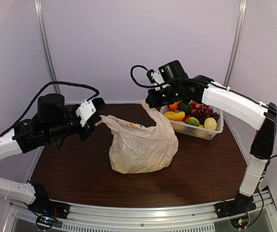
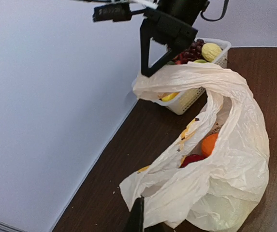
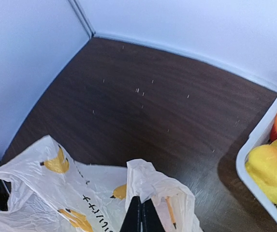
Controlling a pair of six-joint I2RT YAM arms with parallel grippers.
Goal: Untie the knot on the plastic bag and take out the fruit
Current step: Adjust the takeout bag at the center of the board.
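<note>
- Plastic bag sits at the middle of the dark wooden table. Its body slumps on the surface. Its two handles are drawn up and apart, one to the left and one to the far right, so the mouth gapes between them.
- The left gripper is pinched on the left handle, and the plastic stretches from the bag across to it.
- The right gripper has its fingers pressed almost together on the bunched top of the right handle, as the right wrist view shows plainly.
- Through the open mouth, the left wrist view shows an orange fruit and a red fruit side by side, low inside the bag.
- A white lattice basket stands just beside the bag on its far right, close below the right gripper.
- The basket holds dark grapes with yellow, green, orange and red pieces. It crowds that side of the bag, and the right arm reaches in above it.
- The back wall runs along the table's far edge, near both grippers and the raised handles.
- The left wall borders the table's left edge, close beside the left arm.
- The basket's right end lies near the table's right edge.
- Bare tabletop spreads on the near side of the bag as far as the metal rail at the near edge. More bare surface lies to the bag's near left and near right.
</note>
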